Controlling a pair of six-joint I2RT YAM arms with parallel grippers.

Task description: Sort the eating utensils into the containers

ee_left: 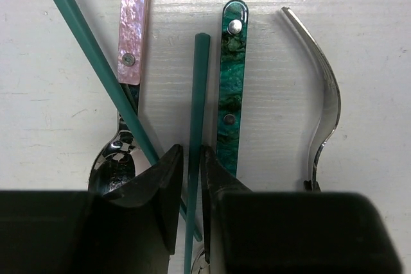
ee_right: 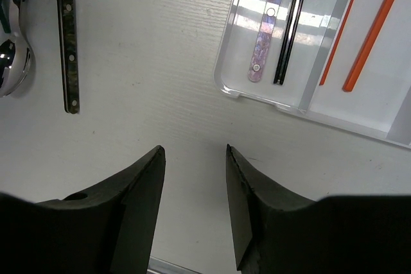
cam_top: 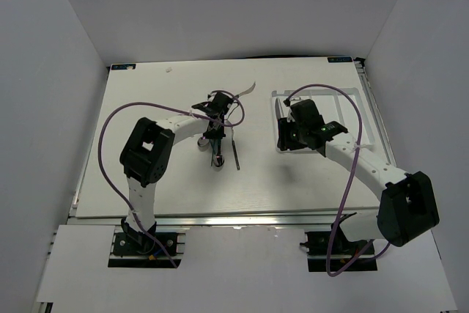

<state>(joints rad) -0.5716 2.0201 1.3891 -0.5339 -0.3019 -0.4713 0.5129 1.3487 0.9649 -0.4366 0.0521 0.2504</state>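
Sorting under way: a teal chopstick point(ee_left: 198, 94) lies flat on the table point(ee_right: 148, 62) between the jaws of the left gripper point(ee_left: 192, 178). The jaws stand narrow, one on each side of it. They have not bitten yet.

Around it, the unsorted utensils lie near the middle of the table:
- One second teal chopstick point(ee_left: 90, 43) runs off toward 11 o'clock.
- One pink-handled spoon point(ee_left: 133, 30) lies at 9 o'clock.
- One teal-handled utensil point(ee_left: 231, 94) lies just beside the chopstick at 3 o'clock, its spoon bowl showing.
- One bare metal piece point(ee_left: 327, 107) lies farther out at 3 o'clock, fork or spoon unclear.
- One grey-handled utensil point(ee_right: 69, 56) lies apart from the rest.

That makes six pieces visibly left to move.

Toward 3 o'clock of the cluster, the white tray point(ee_right: 241, 43) already holds some sorted pieces. One compartment has one pink-handled piece point(ee_right: 266, 30) with a thin black chopstick point(ee_right: 292, 24) beside it, possibly a pair. The next compartment, at 3 o'clock, has two orange chopsticks point(ee_right: 377, 30). The far compartments are out of frame, so this count is incomplete.

The right gripper point(ee_right: 192, 203) hangs over bare table at the tray's 7 o'clock corner, jaws apart and empty.

By this showing the job is perhaps a third to half done.
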